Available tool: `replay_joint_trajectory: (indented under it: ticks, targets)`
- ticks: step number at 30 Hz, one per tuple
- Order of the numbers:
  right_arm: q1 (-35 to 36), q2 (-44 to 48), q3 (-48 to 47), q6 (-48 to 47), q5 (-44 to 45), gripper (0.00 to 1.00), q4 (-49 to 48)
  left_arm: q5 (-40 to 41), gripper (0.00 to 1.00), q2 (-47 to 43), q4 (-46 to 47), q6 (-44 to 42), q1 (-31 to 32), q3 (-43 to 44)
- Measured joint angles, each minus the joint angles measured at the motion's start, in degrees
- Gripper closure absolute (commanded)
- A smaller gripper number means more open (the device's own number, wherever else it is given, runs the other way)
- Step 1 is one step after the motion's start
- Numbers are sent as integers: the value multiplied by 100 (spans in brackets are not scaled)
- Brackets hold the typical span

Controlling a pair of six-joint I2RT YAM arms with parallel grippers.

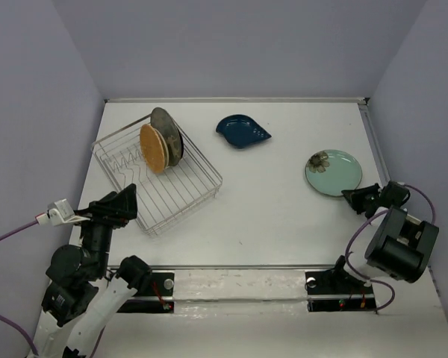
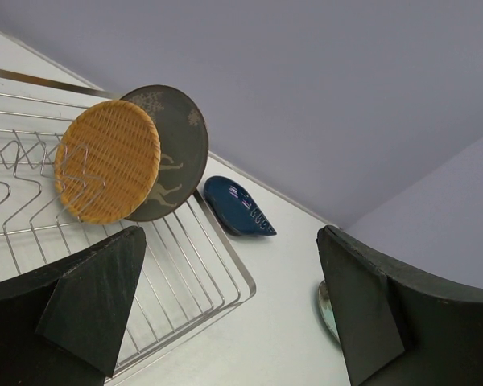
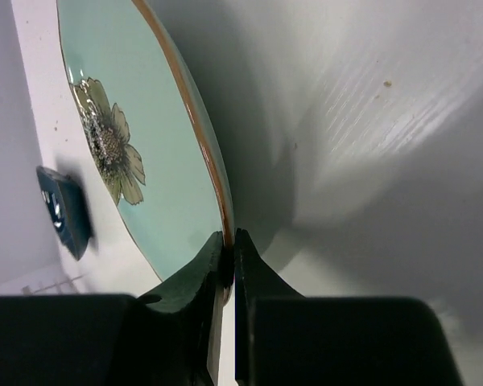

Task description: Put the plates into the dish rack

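Two plates stood in the dish rack (image 1: 175,195) — the orange plate (image 1: 154,148) beside the grey deer plate (image 1: 168,134). The right gripper (image 3: 229,257) pinched the rim of the teal flower plate (image 3: 145,121) on the table (image 1: 284,216). The left gripper (image 2: 229,297) hung near the rack, jaws wide apart.

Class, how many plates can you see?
4: orange plate and grey plate upright in the rack; blue plate and teal plate on the table. More may hide behind them.
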State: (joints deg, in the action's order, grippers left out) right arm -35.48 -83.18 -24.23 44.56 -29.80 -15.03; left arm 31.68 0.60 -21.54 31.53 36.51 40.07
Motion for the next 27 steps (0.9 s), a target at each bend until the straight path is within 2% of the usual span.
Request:
replay_joint_trajectory:
  ticks: [6,13,20,27]
  targets:
    - [763,1703,278,-39,651,93,328,-7,1,4,0,-2,-26,0]
    - [1346,2664,122,98,549,93,470,-48,1,170,9,-35,-173,0]
    - [2319,2791,-737,70,817,93,1080,-155,1,409,83,-107,-439,0]
    - [4409,2297,-2636,31,1408,93,1593,-190,1,638,164,-186,-743,0]
